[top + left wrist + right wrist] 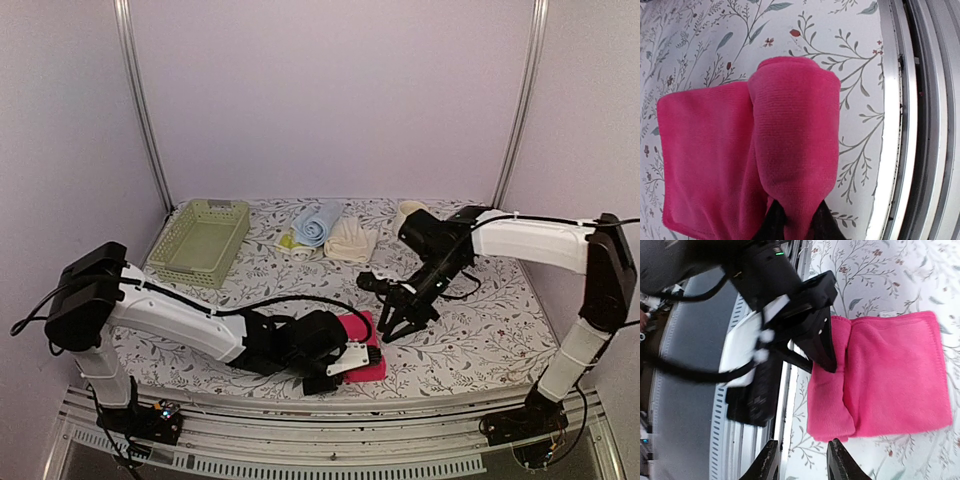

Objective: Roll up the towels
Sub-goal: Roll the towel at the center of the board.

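The hot pink towel (pixel 364 324) is laid at the near edge of the table (pixel 480 330), with one side curled into a partial roll. That roll is clamped between the fingers of the left gripper (pixel 797 225). The right gripper (pixel 802 462) is held near the towel without touching it, its jaws parted and nothing gripped. The light blue towel (pixel 318 222), cream-white towel (pixel 352 240) and yellow-green towel (pixel 290 242) are gathered at the far side.
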`<state>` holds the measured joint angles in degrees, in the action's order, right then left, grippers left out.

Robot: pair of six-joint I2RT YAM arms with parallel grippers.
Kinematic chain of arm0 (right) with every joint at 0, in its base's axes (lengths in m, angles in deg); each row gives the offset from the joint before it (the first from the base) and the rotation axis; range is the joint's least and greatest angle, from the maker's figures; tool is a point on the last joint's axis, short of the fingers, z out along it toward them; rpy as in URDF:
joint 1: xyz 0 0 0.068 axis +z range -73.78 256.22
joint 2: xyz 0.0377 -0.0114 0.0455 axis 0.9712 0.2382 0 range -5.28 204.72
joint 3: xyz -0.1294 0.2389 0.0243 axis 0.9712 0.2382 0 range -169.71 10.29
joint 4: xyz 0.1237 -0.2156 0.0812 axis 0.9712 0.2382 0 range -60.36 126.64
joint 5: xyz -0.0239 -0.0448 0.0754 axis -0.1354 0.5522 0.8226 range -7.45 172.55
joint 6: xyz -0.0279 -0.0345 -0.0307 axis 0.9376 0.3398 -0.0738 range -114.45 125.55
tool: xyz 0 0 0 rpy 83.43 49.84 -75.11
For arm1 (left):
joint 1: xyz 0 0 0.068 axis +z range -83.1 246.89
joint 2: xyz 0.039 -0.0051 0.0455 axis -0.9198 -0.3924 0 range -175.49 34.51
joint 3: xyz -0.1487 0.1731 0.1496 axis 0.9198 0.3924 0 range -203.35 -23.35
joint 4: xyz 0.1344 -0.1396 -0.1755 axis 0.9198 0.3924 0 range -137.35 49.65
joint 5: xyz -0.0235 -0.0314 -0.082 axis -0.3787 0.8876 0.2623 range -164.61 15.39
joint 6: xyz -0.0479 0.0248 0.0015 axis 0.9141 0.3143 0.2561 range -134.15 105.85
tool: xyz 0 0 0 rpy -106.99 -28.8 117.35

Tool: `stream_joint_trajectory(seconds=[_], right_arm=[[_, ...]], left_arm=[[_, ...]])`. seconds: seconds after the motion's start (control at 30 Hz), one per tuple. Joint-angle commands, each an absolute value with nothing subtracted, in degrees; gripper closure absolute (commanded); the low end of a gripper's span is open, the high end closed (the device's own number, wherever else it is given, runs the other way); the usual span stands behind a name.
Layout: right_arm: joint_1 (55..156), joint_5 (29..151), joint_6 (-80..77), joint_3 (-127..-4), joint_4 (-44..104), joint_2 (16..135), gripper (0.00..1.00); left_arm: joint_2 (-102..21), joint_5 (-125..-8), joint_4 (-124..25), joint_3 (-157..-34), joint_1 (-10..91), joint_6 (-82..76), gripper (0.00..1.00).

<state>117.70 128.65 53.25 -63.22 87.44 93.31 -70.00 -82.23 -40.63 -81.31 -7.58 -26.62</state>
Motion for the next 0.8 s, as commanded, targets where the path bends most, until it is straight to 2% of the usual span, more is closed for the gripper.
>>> stream_joint_trajectory(seconds=[0.0, 0.1, 0.2, 0.33, 0.5, 0.77], right_arm=[[117.8, 117.4, 45.5, -49.8, 68.6, 75.8, 0.65], [117.9, 111.4, 45.9, -41.6, 63.3, 68.0, 0.65], [119.3, 109.0, 47.8, -38.2, 61.9, 65.8, 0.64], [127.0, 101.7, 48.1, -36.2, 58.9, 68.1, 0.60], [136.0, 91.1, 47.8, -34.7, 50.3, 72.9, 0.57], [140.6, 86.1, 48.8, -35.1, 42.4, 81.2, 0.52]], left_arm=[[-72.1, -60.7, -30.1, -84.2, -1.9, -19.8, 0.89], [-73.8, -52.2, -27.9, -86.9, 1.9, -17.9, 0.90], [-76.0, -46.1, -25.5, -90.5, 4.5, -16.8, 0.90], [-79.9, -38.3, -24.3, -93.1, 7.5, -14.3, 0.91], [-82.2, -36.0, -24.3, -93.6, 9.4, -12.3, 0.93], [-82.5, -35.0, -27.1, -91.1, 11.6, -10.1, 0.95]])
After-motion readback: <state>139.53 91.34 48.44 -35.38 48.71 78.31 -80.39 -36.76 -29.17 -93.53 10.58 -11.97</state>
